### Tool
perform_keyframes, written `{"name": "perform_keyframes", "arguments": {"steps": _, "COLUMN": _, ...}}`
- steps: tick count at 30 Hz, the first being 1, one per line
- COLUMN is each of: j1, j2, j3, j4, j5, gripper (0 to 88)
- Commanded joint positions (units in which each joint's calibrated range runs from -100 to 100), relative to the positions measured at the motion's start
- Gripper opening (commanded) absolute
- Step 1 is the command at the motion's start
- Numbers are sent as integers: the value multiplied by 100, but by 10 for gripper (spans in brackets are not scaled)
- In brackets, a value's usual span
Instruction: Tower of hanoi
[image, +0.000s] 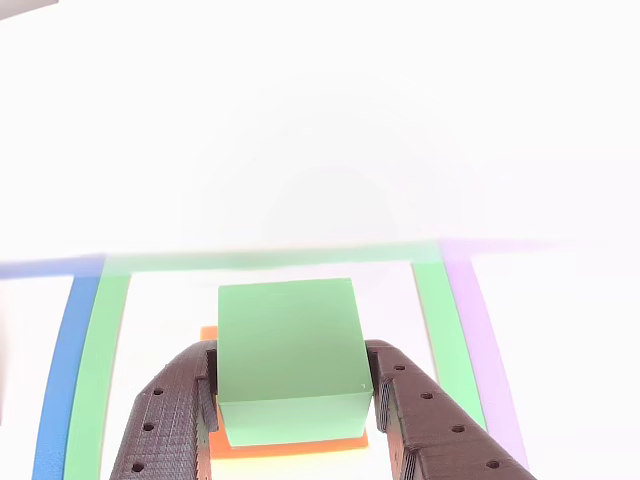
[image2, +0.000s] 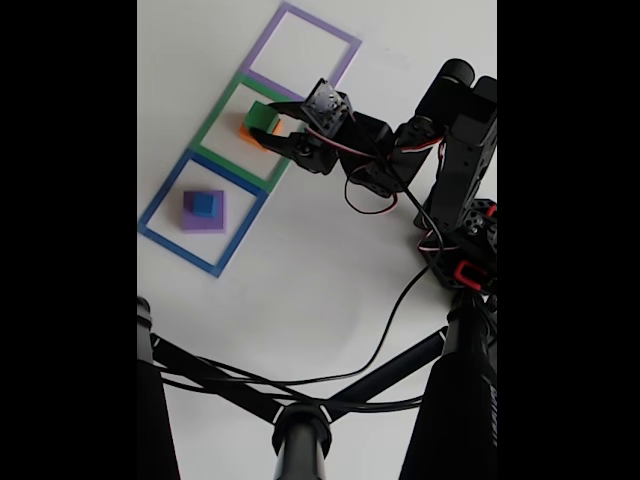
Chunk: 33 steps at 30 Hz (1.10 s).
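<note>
1. In the other view, the gripper (image: 293, 400) fills the lower frame, its dark fingers (image: 175, 415) pressed on both sides of the green block (image: 288, 355), clenched on it.
2. The green block sits on the orange block (image: 290, 443), inside the green outline (image: 95, 370).
3. In the fixed view, the gripper (image2: 281, 128) is at upper centre over the green outline (image2: 215, 125).
4. The blue cube (image2: 203, 204) rests on the purple slab (image2: 203, 213) in the blue outline (image2: 165, 205), centre left on the white surface (image2: 320, 280).
5. The purple outline (image2: 300, 15) lies farthest, at the top.

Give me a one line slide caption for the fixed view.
Gripper straddles green block atop orange block in the green outline.
</note>
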<state>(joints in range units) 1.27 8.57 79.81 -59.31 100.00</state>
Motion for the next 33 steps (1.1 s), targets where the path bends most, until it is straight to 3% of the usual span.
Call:
{"name": "perform_keyframes", "arguments": {"steps": 1, "j1": -89, "j2": -142, "j3": -126, "j4": -118, "j5": 0, "gripper": 63}}
{"name": "perform_keyframes", "arguments": {"steps": 7, "j1": -127, "j2": -796, "j3": -63, "j4": 433, "j5": 0, "gripper": 59}}
{"name": "perform_keyframes", "arguments": {"steps": 14, "j1": -204, "j2": -2742, "j3": -108, "j4": 2514, "j5": 0, "gripper": 56}}
{"name": "perform_keyframes", "arguments": {"steps": 22, "j1": -117, "j2": -4947, "j3": -1608, "j4": 6692, "j5": 0, "gripper": 53}}
{"name": "perform_keyframes", "arguments": {"steps": 29, "j1": -98, "j2": -5213, "j3": -5599, "j4": 11332, "j5": 0, "gripper": 45}}
{"name": "perform_keyframes", "arguments": {"steps": 33, "j1": -79, "j2": -4930, "j3": -7563, "j4": 13024, "j5": 0, "gripper": 50}}
